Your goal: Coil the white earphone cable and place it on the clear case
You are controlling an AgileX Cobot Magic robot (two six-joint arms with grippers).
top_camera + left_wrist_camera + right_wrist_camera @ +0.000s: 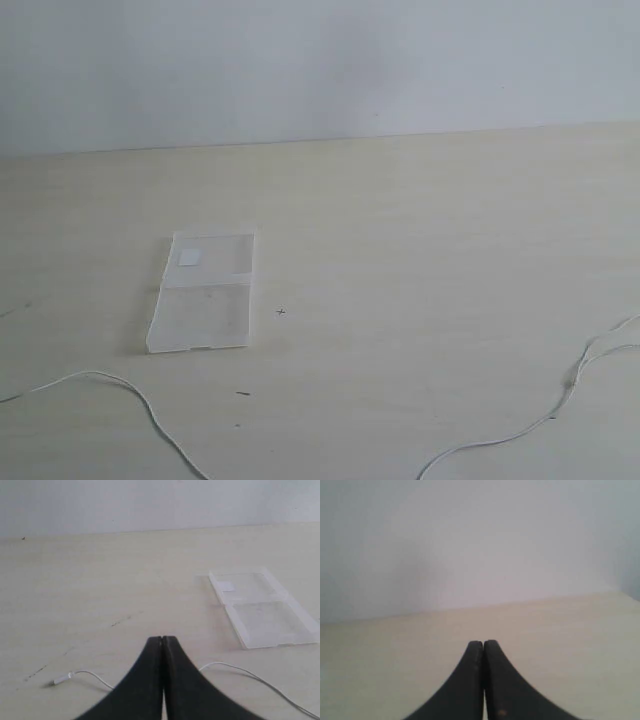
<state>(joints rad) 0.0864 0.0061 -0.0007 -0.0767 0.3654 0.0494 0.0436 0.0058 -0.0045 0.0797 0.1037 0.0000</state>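
The clear case (203,292) lies open and flat on the table, left of centre, with a small white sticker on its far panel; it also shows in the left wrist view (262,607). The white earphone cable (130,392) runs uncoiled along the table's front, with another stretch at the right (560,405). In the left wrist view the white cable (240,671) passes behind my left gripper (162,639), its plug end (62,679) lying to one side. My left gripper is shut and empty. My right gripper (483,643) is shut too, over bare table. Neither gripper appears in the exterior view.
The pale wooden table (420,250) ends at a white wall (320,60) behind. A few small dark specks (281,312) mark the tabletop near the case.
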